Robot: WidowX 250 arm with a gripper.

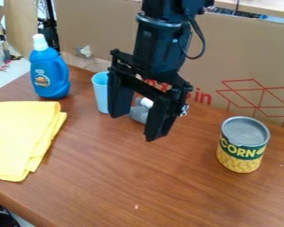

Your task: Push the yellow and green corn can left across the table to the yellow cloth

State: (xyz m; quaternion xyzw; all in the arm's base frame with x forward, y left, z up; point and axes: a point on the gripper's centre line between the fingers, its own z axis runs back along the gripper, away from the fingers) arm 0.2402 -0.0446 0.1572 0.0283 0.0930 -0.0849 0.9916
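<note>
Left of the corn can [243, 145], my gripper [134, 127] hangs wide open and empty, in front of a blue cup [100, 95] and gray object [137, 115]; farther left of the can are a blue bottle [49, 73] and yellow cloth [20, 137].

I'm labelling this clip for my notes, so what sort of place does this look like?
Probably a robotics lab or workshop: a black robot gripper hangs over a wooden table, a big cardboard sheet stands behind it, and household items such as a can look set out as props.
</note>
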